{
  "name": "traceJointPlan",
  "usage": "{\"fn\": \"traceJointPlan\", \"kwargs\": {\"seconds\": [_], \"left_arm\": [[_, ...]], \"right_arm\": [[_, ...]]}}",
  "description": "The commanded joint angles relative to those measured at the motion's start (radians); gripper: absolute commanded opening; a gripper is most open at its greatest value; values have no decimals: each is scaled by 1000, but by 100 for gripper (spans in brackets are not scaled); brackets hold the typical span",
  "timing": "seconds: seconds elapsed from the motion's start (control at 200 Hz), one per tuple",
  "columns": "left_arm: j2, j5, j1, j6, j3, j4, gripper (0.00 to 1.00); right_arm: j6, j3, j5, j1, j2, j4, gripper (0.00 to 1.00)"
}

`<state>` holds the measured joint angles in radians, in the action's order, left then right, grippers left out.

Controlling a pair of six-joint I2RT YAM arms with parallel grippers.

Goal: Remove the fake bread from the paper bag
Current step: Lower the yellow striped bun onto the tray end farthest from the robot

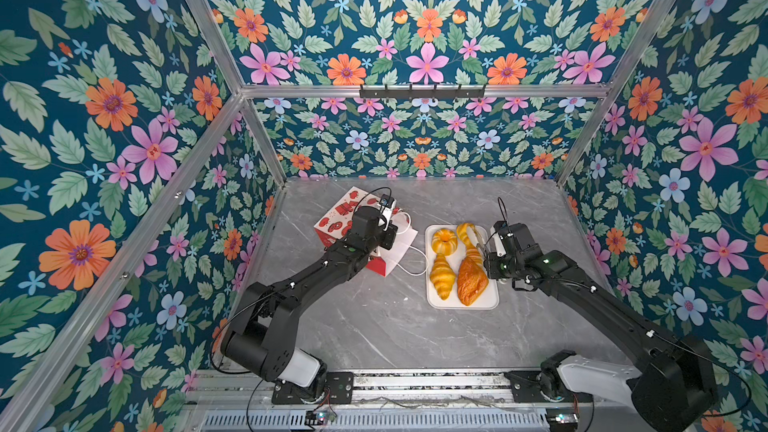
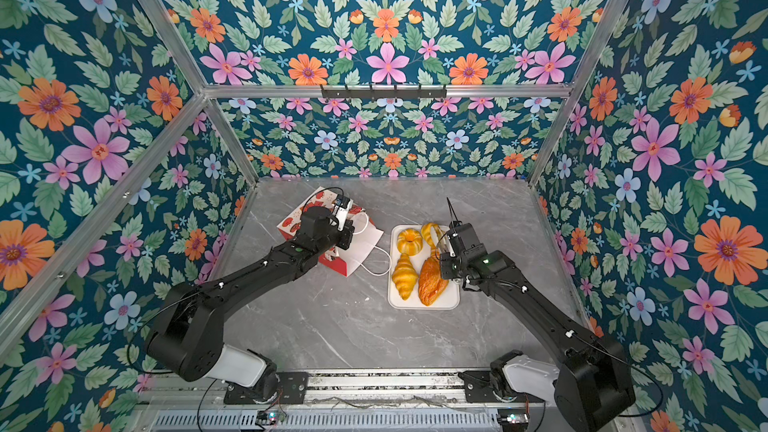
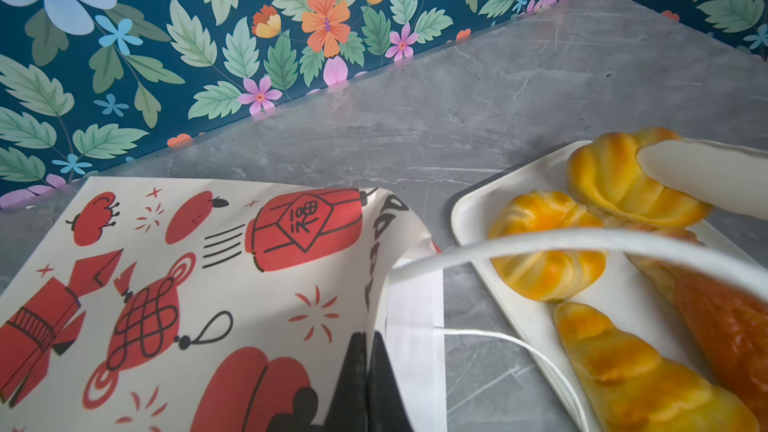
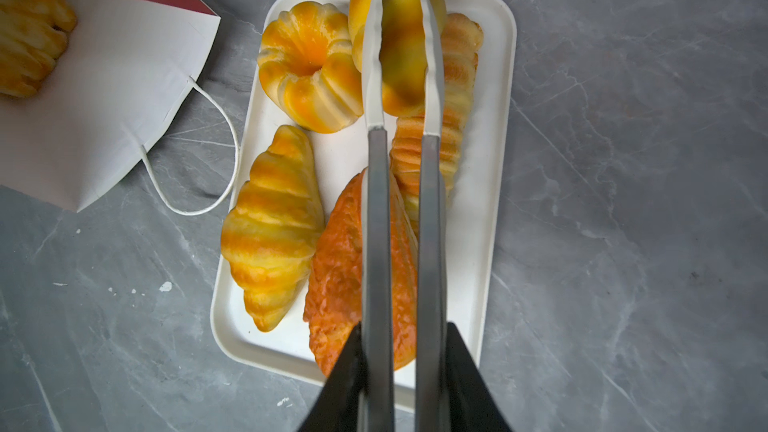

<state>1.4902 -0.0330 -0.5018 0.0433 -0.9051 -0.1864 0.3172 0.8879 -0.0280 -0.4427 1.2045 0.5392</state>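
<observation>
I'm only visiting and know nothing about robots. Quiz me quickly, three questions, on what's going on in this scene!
1. True or false: the paper bag stands upright.
2. Which bread do the tongs grip? A) croissant B) ring bagel C) fluted bun
3. How many pastries lie flat on the white tray?
Key: 1 false, it lies on its side; 2 B; 3 four.

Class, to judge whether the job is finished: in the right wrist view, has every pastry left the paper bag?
No, one golden pastry lies on the white inside of the paper bag.
</observation>
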Motion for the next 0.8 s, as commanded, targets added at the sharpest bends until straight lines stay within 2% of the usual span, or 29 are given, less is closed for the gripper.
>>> {"fn": "traceJointPlan", "kwargs": {"seconds": [0.0,0.145,0.325,0.45,0.795], "left_arm": [[-7,-11,6,-13,6,-34,0],[-4,-18,11,-20,15,-41,0],[-1,-29,17,-22,20,-52,0],[9,-40,20,-25,21,-67,0],[-6,-49,23,-31,36,-77,0]], "right_arm": [[-9,20,4,0,22,-50,21],[9,13,-30,1,4,-27,21],[64,-67,-53,8,-140,29,21],[78,-89,-50,10,-179,61,21],[49,14,-24,10,-28,-2,21]]}}
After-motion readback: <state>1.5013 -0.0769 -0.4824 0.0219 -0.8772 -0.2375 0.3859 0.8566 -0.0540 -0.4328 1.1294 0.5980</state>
